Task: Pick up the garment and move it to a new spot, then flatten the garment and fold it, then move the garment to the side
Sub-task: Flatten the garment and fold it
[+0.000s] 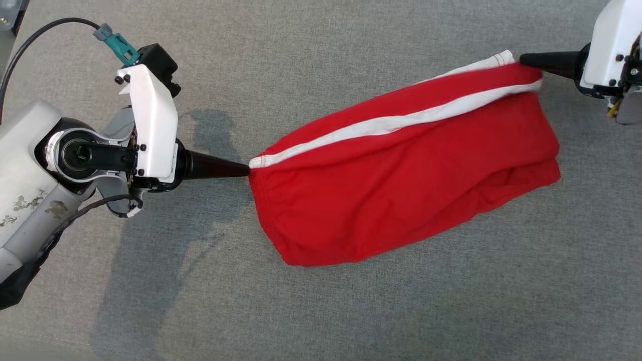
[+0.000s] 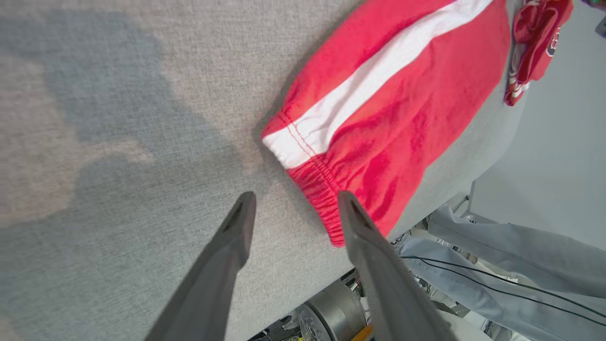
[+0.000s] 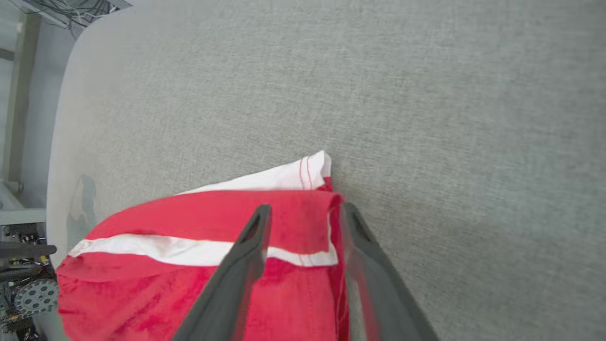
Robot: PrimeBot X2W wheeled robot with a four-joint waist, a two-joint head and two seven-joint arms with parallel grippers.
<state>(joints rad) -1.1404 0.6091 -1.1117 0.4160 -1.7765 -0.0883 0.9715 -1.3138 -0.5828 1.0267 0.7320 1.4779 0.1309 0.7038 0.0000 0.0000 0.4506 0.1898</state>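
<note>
Red garment (image 1: 401, 200) (white side stripe) lies folded on the grey desk (image 1: 321, 50); left end effector (image 2: 294, 204) released, fingers spread beside its waistband; right end effector (image 3: 303, 214) released, fingers spread over its hem corner.

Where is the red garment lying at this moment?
In the head view, the red garment lies right of centre on the grey surface, between the left pincer and the right pincer.
</note>
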